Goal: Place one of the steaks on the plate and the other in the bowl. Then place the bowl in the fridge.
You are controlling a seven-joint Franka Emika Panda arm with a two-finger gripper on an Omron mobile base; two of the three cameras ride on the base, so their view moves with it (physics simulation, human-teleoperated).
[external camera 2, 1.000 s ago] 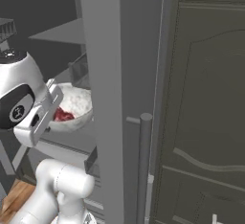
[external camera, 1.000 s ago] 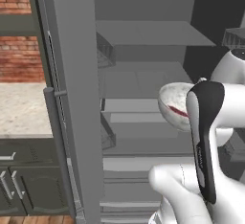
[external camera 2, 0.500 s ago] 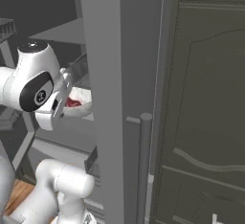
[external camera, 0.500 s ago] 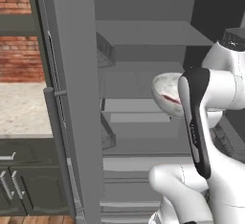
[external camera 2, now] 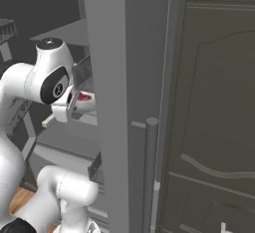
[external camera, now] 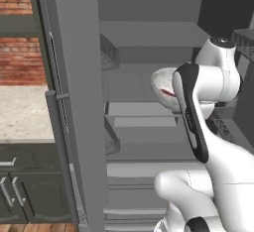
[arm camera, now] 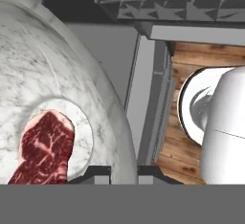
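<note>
- Bowl (arm camera: 57, 74): marbled whitish-grey, looks rigid, prob ceramic-like, so fairly heavy and chippable; smooth wall, likely slippery
- Held up in air in front of open fridge (external camera: 149, 42) interior, about middle-shelf height, not yet set down
- Steak (arm camera: 45, 149) lying flat on bowl floor; soft, loose, could slide if bowl tips, so best kept level
- Gripper (arm camera: 123, 172) narrow, pinched on bowl rim, one finger inside wall, other outside; single-edge hold, so prob prone to swing
- Rim the only sensible hold; walls too wide for jaws
- Fridge door (external camera: 74, 102) open, left of bowl; shelf (external camera: 144, 109) just beyond bowl, seems free
</note>
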